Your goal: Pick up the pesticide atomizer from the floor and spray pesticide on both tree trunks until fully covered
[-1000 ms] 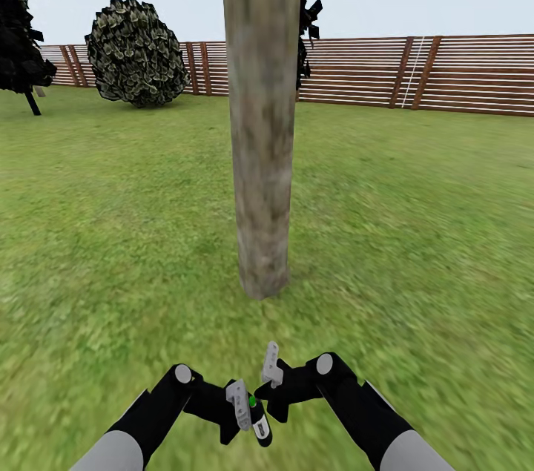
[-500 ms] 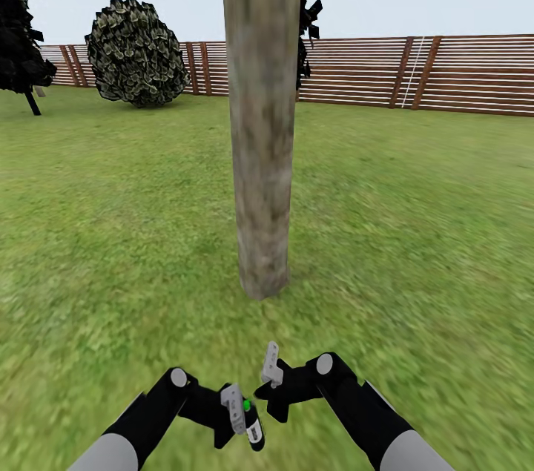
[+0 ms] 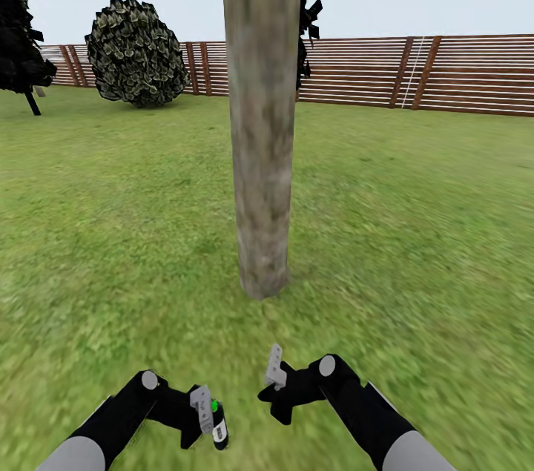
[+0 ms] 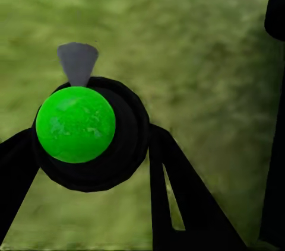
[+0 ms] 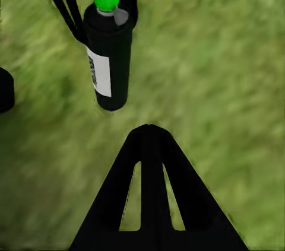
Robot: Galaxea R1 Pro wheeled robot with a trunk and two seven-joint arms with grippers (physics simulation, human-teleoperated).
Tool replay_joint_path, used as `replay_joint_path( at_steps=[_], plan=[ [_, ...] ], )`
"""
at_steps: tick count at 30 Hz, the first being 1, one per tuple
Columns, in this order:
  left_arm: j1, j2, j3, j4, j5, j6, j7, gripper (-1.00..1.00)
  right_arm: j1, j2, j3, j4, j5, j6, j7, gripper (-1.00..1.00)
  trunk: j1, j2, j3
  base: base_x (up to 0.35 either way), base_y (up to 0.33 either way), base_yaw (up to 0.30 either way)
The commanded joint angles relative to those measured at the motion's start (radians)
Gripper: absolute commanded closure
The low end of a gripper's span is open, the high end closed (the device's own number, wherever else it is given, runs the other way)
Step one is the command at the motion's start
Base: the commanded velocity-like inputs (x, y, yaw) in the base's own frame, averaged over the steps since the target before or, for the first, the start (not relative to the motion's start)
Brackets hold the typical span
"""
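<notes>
The garden lawn (image 3: 415,234) spreads all around me, mottled green grass running back to a brown slatted wooden fence (image 3: 445,74) under a pale sky. Straight ahead stands the tree trunk (image 3: 259,122), thick and grey-brown with dull green patches, rising out of the grass and past the top of my head view. A round dark bush (image 3: 135,52) sits by the fence to the left of the trunk, and a dark leafy tree (image 3: 18,26) stands at the far left edge.

Low in front of me are my two black arms. My left gripper (image 3: 206,414) is closed around the pesticide atomizer (image 3: 218,424), a small black canister with a white label and a bright green cap; in my left wrist view the cap (image 4: 75,124) shows round between my fingers (image 4: 172,197), with a small grey nozzle (image 4: 77,62) beside it. From my right wrist view I see the canister (image 5: 108,61) held upright over the grass. What is inside the canister I cannot tell.

My right gripper (image 3: 275,371) hangs near the left one, apart from the atomizer, holding nothing; how wide it stands I cannot tell. The canister is low in front of me, well short of the trunk's base.
</notes>
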Motion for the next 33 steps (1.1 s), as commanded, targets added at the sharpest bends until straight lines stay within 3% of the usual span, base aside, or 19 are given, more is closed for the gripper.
replay_joint_path(
  at_steps=[1,2,6,11,13,16,17,20,21,23,25,26,27,30,33],
  plan=[
    [0.001,0.022,0.002,0.0,0.002,0.0,0.005,1.0,0.0,-0.001,-0.003,0.033,-0.001,-0.002,-0.001,1.0,0.0,0.0,0.0,0.0,0.0,0.0],
    [0.001,0.033,0.003,0.0,0.003,-0.001,0.009,1.0,0.0,-0.001,-0.004,0.049,-0.001,-0.002,-0.002,-1.0,0.0,0.0,0.0,0.0,0.0,0.0],
    [0.001,0.068,0.007,0.0,0.008,-0.001,0.043,1.0,0.0,-0.004,-0.005,0.092,-0.002,-0.01,-0.011,-1.0,0.0,0.0,0.0,0.0,0.0,0.0],
    [0.009,0.074,0.026,0.001,0.014,0.003,0.153,1.0,0.001,-0.017,-0.014,0.104,-0.007,-0.016,-0.067,-1.0,0.0,0.0,0.0,0.0,0.0,0.0],
    [0.022,0.068,0.08,0.001,0.024,0.004,0.206,1.0,0.003,-0.025,-0.064,0.135,-0.012,-0.033,-0.148,-1.0,0.0,0.0,0.0,0.0,0.0,0.0],
    [0.029,0.063,0.179,0.004,0.056,0.004,0.243,1.0,0.005,-0.027,-0.188,0.232,-0.03,-0.115,-0.248,-1.0,0.0,0.0,0.0,0.0,0.0,0.0],
    [0.029,0.062,0.194,0.006,0.062,0.004,0.248,1.0,0.005,-0.027,-0.213,0.253,-0.034,-0.136,-0.263,-1.0,0.0,0.0,0.0,0.0,0.0,0.0],
    [0.031,0.06,0.272,0.021,0.101,0.005,0.291,1.0,0.006,-0.027,-0.355,0.39,-0.051,-0.283,-0.358,-1.0,0.0,0.0,0.0,0.0,0.0,0.0],
    [0.032,0.058,0.312,0.028,0.142,0.007,0.354,1.0,0.006,-0.028,-0.454,0.504,-0.055,-0.412,-0.473,-1.0,0.0,0.0,0.0,0.0,0.0,0.0],
    [0.033,0.048,0.327,0.029,0.176,0.014,0.409,1.0,0.007,-0.032,-0.511,0.576,-0.057,-0.522,-0.587,-1.0,0.0,0.0,0.0,0.0,0.0,0.0],
    [0.032,0.034,0.333,0.029,0.192,0.039,0.449,1.0,0.01,-0.039,-0.537,0.614,-0.058,-0.607,-0.676,-1.0,0.0,0.0,0.0,0.0,0.0,0.0],
    [0.032,0.015,0.337,0.022,0.203,0.103,0.506,1.0,0.019,-0.046,-0.553,0.643,-0.058,-0.704,-0.787,-1.0,0.0,0.0,0.0,0.0,0.0,0.0],
    [0.032,0.006,0.337,0.019,0.206,0.14,0.535,1.0,0.021,-0.048,-0.558,0.649,-0.058,-0.738,-0.836,-1.0,0.0,0.0,0.0,0.0,0.0,0.0],
    [0.03,-0.02,0.338,0.015,0.212,0.218,0.604,1.0,0.023,-0.05,-0.565,0.652,-0.058,-0.783,-0.948,-1.0,0.0,0.0,0.0,0.0,0.0,0.0],
    [0.025,-0.073,0.339,0.015,0.214,0.263,0.713,1.0,0.025,-0.055,-0.566,0.645,-0.056,-0.799,-1.06,-1.0,0.0,0.0,0.0,0.0,0.0,0.0]
  ],
)
